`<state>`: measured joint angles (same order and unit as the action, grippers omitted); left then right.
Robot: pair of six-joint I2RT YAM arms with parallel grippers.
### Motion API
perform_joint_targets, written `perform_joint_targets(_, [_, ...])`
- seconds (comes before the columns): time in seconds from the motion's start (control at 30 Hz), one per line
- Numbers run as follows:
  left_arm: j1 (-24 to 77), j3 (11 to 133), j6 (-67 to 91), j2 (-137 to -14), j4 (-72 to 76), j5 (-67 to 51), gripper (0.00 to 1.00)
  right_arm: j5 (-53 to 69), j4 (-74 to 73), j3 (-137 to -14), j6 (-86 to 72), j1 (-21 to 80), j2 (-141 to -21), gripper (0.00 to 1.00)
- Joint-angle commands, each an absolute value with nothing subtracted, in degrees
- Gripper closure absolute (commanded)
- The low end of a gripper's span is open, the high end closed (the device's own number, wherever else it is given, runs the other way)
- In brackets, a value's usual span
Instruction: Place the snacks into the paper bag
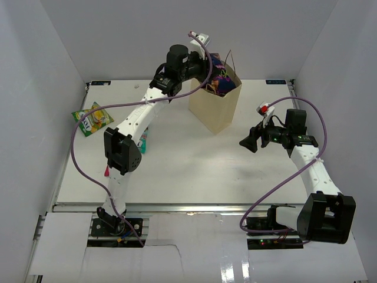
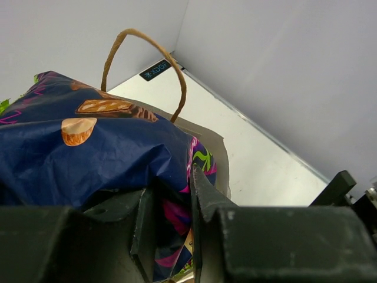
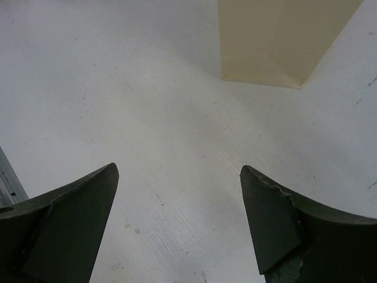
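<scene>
Pinching the chip bag at the paper bag's mouth is your left gripper; your right gripper gapes wide beside it.

The top external camera sits high above and behind the arm bases, looking down and forward over the whole table, both arms and the paper bag toward the far edge. The left wrist camera rides just behind the left gripper, very close to the dark blue chip bag at the paper bag's mouth, and faces a far corner of the enclosure. The right wrist camera looks steeply down past the right gripper at nearby tabletop, catching the paper bag's lower part at its top edge; that bag is what all three views share.
</scene>
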<state>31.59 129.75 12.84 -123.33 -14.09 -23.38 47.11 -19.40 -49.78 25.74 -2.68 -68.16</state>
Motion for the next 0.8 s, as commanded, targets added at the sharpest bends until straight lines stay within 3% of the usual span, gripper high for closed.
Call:
perform_joint_targets(0.0, [31.81,129.82,6.69,-114.44,-8.96,-21.62,1.0,48.95,-17.58,-49.39,25.14,-3.08,-67.5,0.11])
perform_joint_targets(0.53, [34.1,124.8,-1.65,-113.29,-9.23,-20.92,0.99,49.31,-17.05,-48.95,24.61,-3.08,-67.41,0.11])
perform_joint_targets(0.67, [34.36,124.89,-1.93,-113.64,-9.14,-20.48,0.88,49.31,-16.96,-48.87,24.61,-3.08,-67.41,0.11])
perform_joint_targets(0.77, [34.72,124.89,-1.93,-113.82,-9.23,-20.13,0.69,49.31,-16.88,-48.69,24.61,-3.08,-67.41,0.11])
